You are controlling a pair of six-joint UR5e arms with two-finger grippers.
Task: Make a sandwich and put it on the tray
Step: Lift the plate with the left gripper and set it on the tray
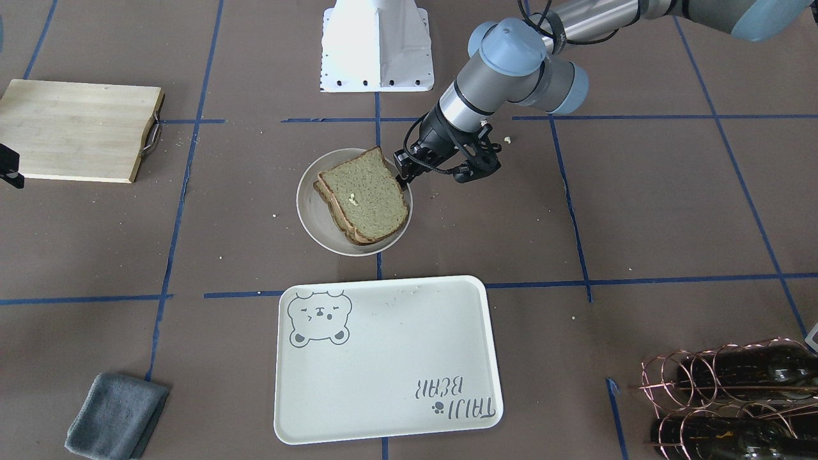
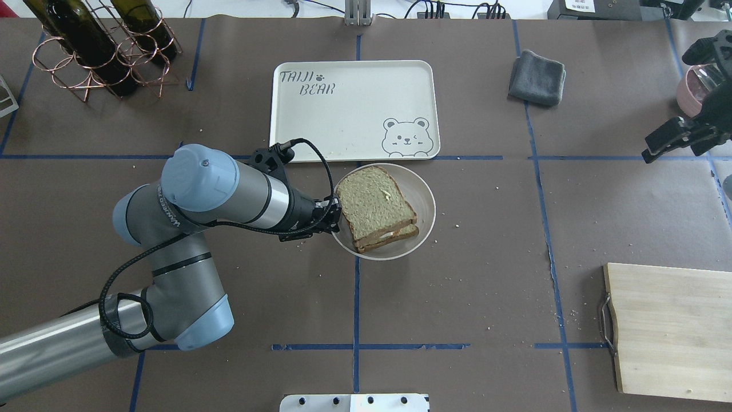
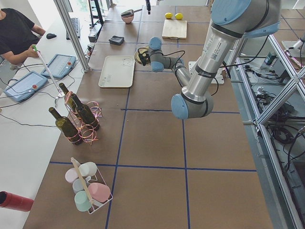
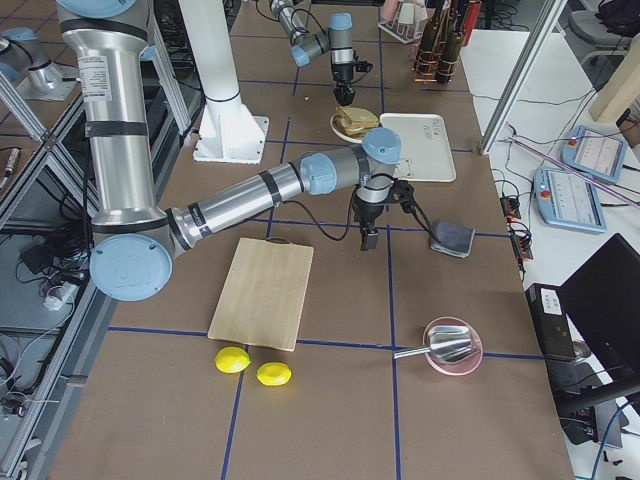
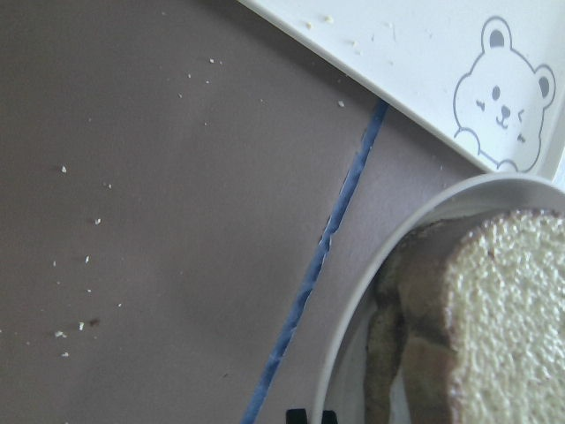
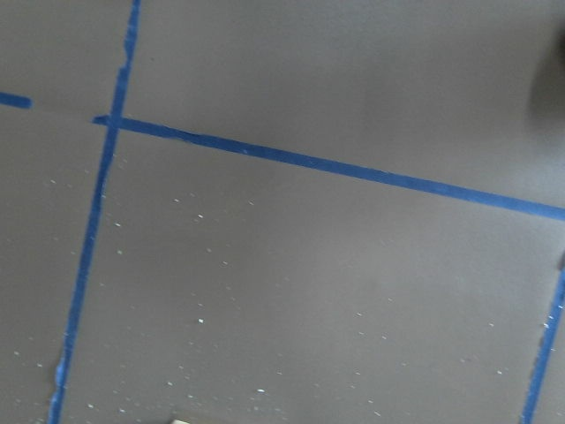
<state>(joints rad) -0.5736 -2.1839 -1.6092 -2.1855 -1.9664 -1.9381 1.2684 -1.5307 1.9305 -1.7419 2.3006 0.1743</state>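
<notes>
Nearest the robot, the left pincer (image 2: 336,216) sat at the rim of the plate (image 2: 428,197), just short of the tray; it was closed on the rim. The sandwich (image 2: 377,207) lay stacked on that plate, apparently assembled. Beyond, the tray (image 2: 343,109) held no sandwich, so the transfer was judged undone. The right pincer (image 2: 677,140), well right of the tray, was open and empty.

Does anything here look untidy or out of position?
Yes. The sandwich on the round plate is stacked askew, its top slice shifted off the lower one. Crumbs lie scattered on the tray and the table.
</notes>
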